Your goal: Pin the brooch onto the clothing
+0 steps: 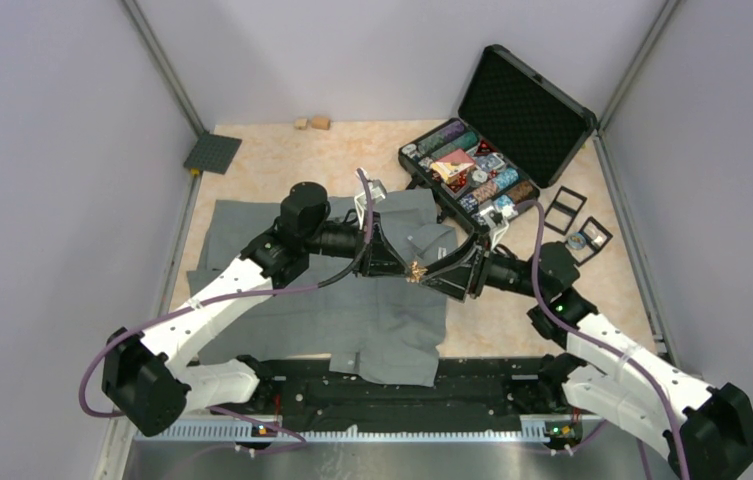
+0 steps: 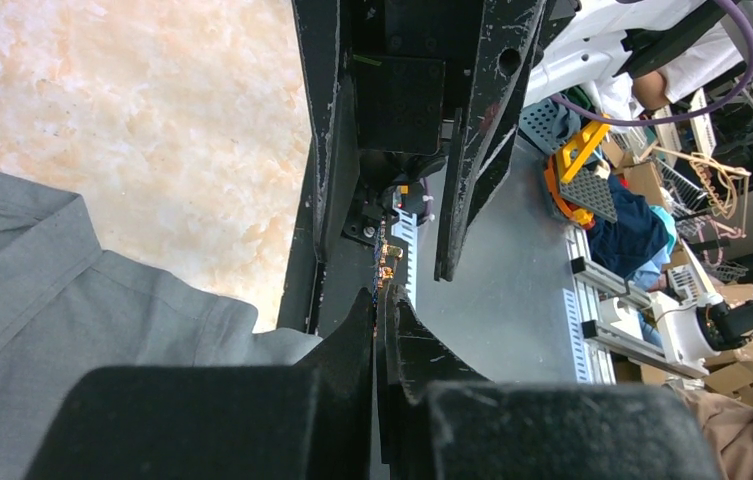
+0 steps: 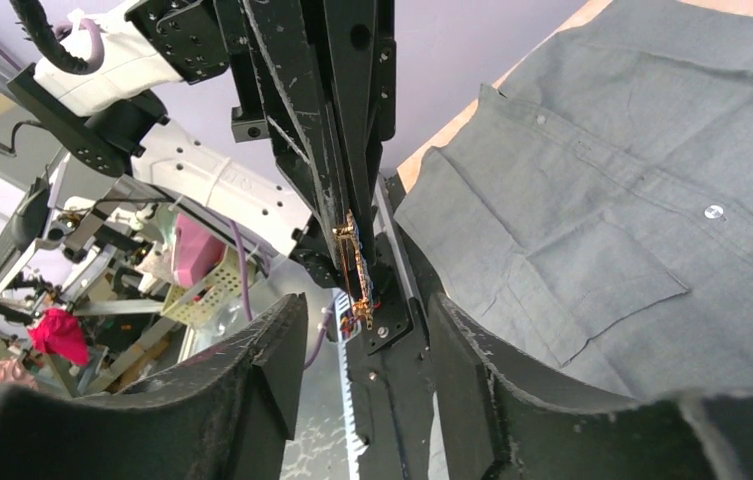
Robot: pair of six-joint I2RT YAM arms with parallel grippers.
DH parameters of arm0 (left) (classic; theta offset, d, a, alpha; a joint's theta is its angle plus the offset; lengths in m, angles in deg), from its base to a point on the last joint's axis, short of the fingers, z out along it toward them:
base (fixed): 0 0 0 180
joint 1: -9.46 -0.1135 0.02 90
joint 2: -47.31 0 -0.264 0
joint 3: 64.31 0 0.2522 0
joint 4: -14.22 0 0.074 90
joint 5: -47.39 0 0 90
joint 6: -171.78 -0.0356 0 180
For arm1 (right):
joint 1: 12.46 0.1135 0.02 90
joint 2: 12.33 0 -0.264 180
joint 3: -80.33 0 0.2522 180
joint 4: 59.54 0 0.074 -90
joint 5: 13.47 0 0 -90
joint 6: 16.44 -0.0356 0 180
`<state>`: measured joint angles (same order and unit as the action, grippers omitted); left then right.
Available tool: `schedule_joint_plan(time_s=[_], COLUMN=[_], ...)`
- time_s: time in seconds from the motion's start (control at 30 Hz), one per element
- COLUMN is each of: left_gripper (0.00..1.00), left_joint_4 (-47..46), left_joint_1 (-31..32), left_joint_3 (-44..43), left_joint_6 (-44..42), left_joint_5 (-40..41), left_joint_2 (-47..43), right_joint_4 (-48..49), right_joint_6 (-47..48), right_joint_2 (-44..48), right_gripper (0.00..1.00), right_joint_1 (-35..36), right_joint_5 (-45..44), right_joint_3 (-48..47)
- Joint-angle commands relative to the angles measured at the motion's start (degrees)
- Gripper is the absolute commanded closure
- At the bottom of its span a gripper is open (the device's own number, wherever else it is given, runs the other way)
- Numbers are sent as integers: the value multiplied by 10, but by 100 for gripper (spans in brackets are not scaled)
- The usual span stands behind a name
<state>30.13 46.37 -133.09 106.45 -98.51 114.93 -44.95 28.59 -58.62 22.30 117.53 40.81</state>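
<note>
The left claw (image 1: 407, 267) is pressed together, pinching a small gold-coloured metal brooch (image 1: 417, 271) at the centre of the overhead view, where the two arms meet tip to tip. In the left wrist view the brooch (image 2: 388, 262) stands edge-on just above that claw's (image 2: 382, 300) closed fingertips. The right claw (image 1: 430, 276) is spread. In the right wrist view its two black fingers (image 3: 282, 380) stand on either side of the left claw's tips and the brooch (image 3: 352, 265), with a gap on each side.

The large grey short-sleeved button-up shirt (image 1: 352, 315) lies flat on the pale marbled table (image 1: 282, 170), from the centre to the lower left of the overhead frame, below the raised claws. Its collar, white neck label and a pale button show at the left of the left wrist view (image 2: 52, 300).

An open black carrying case (image 1: 527, 110) filled with colourful pieces sits at the upper right, and a dark square plate (image 1: 212, 153) at the upper left.
</note>
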Motion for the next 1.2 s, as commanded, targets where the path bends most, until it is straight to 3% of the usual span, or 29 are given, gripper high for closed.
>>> schedule_joint_plan(time_s=[0.0,0.1,0.37,0.67,0.77,0.87,1.03,1.1,1.17], left_gripper=[100,100,100,100,100,100,100,100,100], left_joint_4=[-41,-41,-45,-47,-47,-45,-33,2,39], left_joint_1=[3,5,8,14,15,15,15,15,15], left_joint_3=[3,2,0,0,1,1,-2,-10,-21], left_joint_6=[7,7,13,14,12,8,-2,-20,-41], left_joint_5=[-26,-30,-45,-57,-56,-54,-35,-10,21], left_joint_2=[-12,-13,-5,2,1,1,1,3,11], right_joint_4=[57,75,55,-64,-63,-30,-66,-83,-97], right_joint_6=[-7,-18,-19,11,10,-5,16,25,34], right_joint_2=[-6,-13,-25,-65,-88,-88,-54,-35,-11], right_gripper=[55,65,75,87,89,89,86,80,69], right_joint_1=[7,7,6,7,7,7,7,7,7], right_joint_5=[-4,3,-6,-58,-52,-46,-59,-67,-74], right_joint_3=[-1,-2,-6,-43,-43,-34,-46,-49,-50])
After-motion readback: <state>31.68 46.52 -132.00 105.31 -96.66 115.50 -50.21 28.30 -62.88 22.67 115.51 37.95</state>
